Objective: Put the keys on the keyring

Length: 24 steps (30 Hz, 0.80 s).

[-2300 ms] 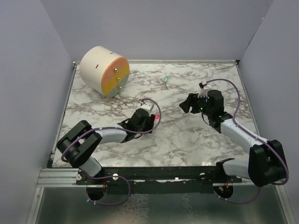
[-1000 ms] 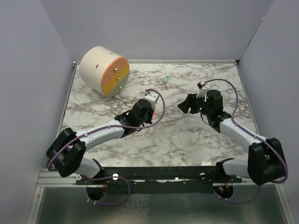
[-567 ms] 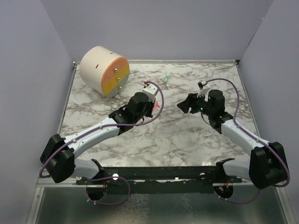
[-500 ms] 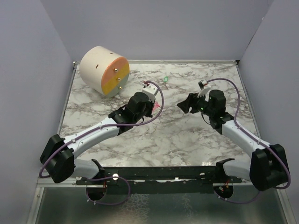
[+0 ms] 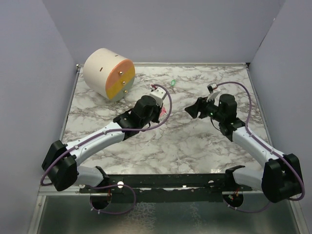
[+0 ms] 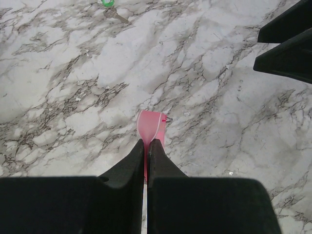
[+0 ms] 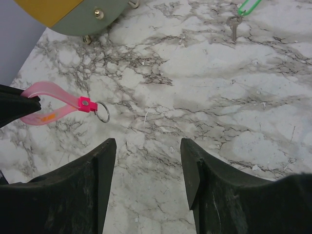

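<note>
Near mid-bench (image 5: pixel 195 146), the left tool (image 6: pixel 147 142) is clamped on the pink strip (image 6: pixel 151 124), which has a small ring (image 7: pixel 102 112) at its free end. The right tool (image 7: pixel 147 142) hangs with jaws apart. From its wrist view the strip sits at 10 o'clock and the green key (image 7: pixel 246 9) lies on the marble at 1 o'clock, well apart.

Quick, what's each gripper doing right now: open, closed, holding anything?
Left gripper: closed on the pink strap.
Right gripper: open, holding nothing.
</note>
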Available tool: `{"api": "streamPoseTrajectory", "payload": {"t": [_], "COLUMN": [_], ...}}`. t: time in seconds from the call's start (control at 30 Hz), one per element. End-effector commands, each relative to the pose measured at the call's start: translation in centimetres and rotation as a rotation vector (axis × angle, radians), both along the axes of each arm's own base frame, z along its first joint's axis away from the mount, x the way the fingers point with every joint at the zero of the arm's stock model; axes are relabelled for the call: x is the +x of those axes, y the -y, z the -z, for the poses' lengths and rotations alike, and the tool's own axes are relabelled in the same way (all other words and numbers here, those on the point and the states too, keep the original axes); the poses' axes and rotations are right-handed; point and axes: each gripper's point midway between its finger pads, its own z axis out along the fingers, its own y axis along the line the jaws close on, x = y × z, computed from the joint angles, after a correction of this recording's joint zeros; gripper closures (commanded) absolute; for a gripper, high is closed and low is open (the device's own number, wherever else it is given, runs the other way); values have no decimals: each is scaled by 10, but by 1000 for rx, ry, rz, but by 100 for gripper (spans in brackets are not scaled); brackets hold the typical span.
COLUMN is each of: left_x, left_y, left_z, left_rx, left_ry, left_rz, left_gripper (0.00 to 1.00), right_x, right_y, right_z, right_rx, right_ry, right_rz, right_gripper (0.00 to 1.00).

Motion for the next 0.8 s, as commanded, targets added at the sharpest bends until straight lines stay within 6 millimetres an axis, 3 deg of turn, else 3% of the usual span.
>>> {"api": "streamPoseTrajectory", "payload": {"t": [0.0,0.77], "left_x": [-1,0], "left_y": [11,22], "left_z": [-13,-14], "left_rx": [-18,-14], "left_ry": [14,-2], "left_rz": [41,58], "left_gripper": [100,100], "right_x": [-5,-15], "right_y": [-10,-48], "right_z": [-3,5], "right_rx": [4,-83], "right_ry": [24,43], "right_rz": [-55,-154], "right_gripper": [45,49]}}
